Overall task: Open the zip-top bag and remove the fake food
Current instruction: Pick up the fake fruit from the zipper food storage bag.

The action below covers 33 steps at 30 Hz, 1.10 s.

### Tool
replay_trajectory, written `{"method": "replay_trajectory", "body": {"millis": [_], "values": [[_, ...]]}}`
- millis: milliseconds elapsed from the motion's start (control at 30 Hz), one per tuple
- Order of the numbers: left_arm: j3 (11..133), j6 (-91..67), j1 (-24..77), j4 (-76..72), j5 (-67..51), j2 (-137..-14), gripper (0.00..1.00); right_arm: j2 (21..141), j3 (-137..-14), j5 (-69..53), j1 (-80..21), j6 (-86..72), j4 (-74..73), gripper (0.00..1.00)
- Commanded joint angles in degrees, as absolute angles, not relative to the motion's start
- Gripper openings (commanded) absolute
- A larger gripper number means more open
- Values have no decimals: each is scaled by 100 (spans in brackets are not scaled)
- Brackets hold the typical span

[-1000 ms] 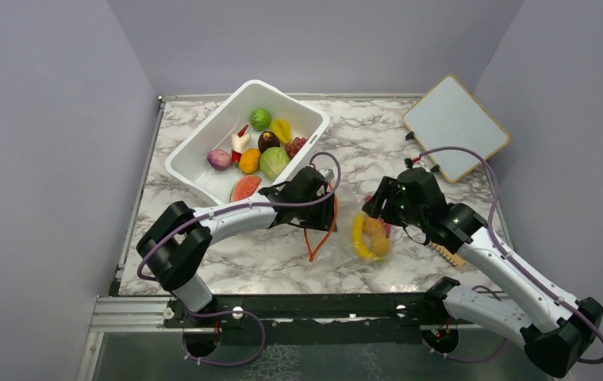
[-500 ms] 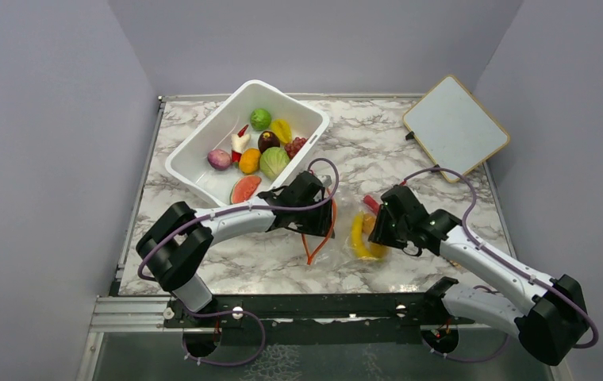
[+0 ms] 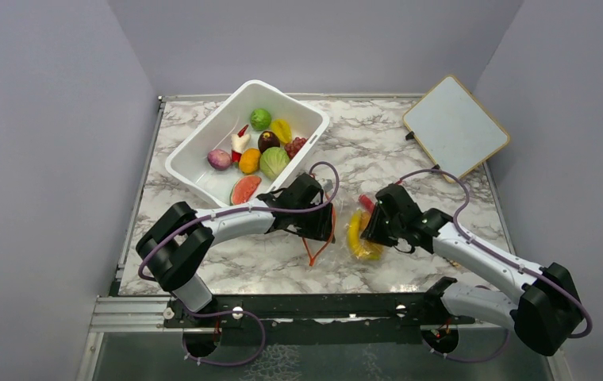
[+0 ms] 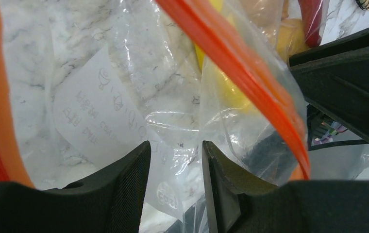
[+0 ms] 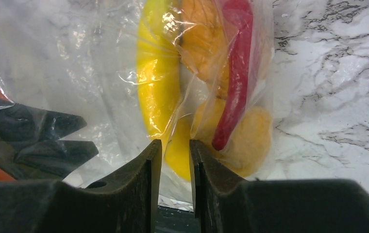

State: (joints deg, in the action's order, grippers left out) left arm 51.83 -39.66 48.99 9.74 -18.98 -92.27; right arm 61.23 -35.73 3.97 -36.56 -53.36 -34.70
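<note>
Inside zip-top bag, banana, oranges; left end effector half-wide, right end effector narrow.

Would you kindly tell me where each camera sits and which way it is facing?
Top external: fixed above and behind the arms, looking down on the table; both arms show, with the left gripper and right gripper.
Left wrist: on the left arm, looking past its own fingers into the zip-top bag.
Right wrist: on the right arm, looking down past its own fingers at the banana.
Shared: both wrist views show the bag, the banana and the other arm's gripper.
</note>
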Motion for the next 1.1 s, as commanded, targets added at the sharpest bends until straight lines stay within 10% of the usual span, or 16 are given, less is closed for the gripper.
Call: {"method": "replay_trajectory", "body": {"millis": [0, 1067], "values": [[5361, -3821, 4908, 1023, -2013, -9039, 45, 6309, -3669, 869, -3654, -5361, -4393, 29], [5272, -4124, 4921, 486, -1541, -9710, 43, 6838, -2974, -771, -3648, -4802, -2346, 19]]}}
